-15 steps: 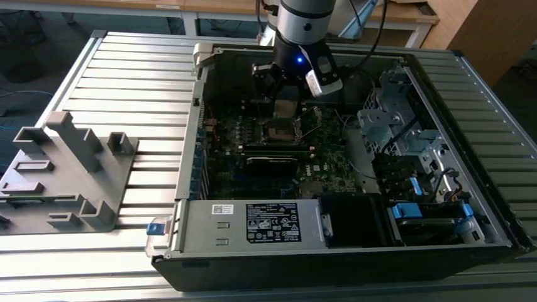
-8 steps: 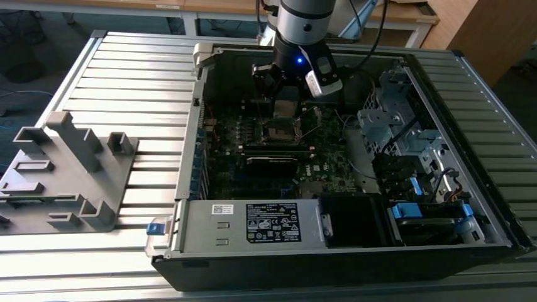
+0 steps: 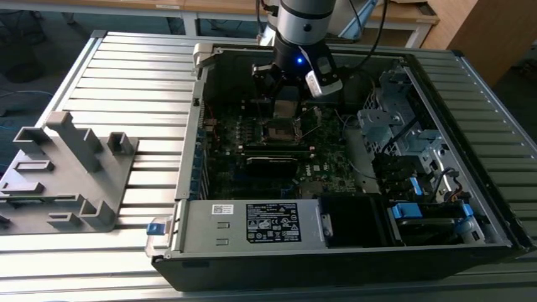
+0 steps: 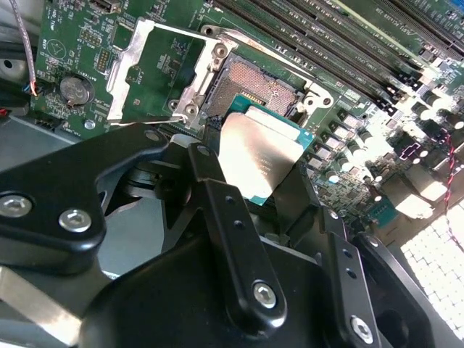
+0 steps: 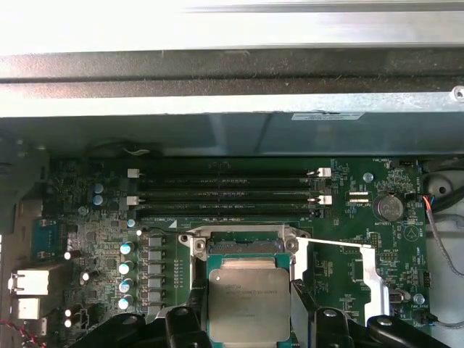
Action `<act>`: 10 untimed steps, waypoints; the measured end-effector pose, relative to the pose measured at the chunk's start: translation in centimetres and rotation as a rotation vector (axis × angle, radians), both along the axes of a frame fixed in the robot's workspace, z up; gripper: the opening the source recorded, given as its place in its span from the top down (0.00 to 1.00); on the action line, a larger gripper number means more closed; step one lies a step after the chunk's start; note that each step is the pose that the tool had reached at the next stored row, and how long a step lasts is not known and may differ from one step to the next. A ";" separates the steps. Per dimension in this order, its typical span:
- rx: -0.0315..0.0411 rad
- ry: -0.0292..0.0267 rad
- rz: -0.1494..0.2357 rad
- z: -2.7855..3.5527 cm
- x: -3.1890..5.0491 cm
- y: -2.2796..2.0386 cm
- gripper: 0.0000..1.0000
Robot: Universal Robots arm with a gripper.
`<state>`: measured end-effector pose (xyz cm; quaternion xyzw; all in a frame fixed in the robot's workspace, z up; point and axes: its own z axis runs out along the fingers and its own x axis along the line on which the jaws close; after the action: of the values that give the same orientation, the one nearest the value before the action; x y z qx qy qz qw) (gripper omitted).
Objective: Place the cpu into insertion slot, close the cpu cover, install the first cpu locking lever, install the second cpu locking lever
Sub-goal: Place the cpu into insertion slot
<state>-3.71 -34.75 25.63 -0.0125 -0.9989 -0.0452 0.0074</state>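
The fingers (image 4: pixel 212 170) pinch the cpu (image 4: pixel 261 156) by two opposite edges, its grey metal top showing. It hangs over the near edge of the open slot (image 4: pixel 254 81) — whether chip and slot touch cannot be told, and in the first wrist view the chip hides most of the slot. The cover (image 4: pixel 190 90) lies flipped back just beside the slot. The arm (image 3: pixel 302 19) comes down steeply into the open case (image 3: pixel 195 126) on the slatted tabletop (image 3: pixel 126 75) — its upper part is cut off.

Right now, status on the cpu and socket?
Status: gripper shut on cpu, gripping its edges. insertion slot bare, cpu not yet seated. cpu cover flipped open beside it; nothing in the way.
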 end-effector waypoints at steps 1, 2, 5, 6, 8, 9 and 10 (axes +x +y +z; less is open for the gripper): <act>0.0001 0.0000 -0.001 -0.01 0.00 0.00 0.46; 0.0001 -0.0001 -0.004 -0.03 0.00 0.00 0.46; 0.0000 0.0000 -0.036 -0.11 0.00 0.00 0.46; 0.0000 0.0000 -0.054 -0.15 0.00 0.00 0.46; -0.0003 0.0001 -0.090 -0.21 0.00 0.00 0.46; -0.0003 0.0002 -0.097 -0.21 0.00 0.00 0.46; -0.0001 0.0000 -0.097 -0.21 0.00 0.00 0.46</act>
<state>-3.71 -34.75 25.41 -0.0611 -0.9971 -0.0454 0.0052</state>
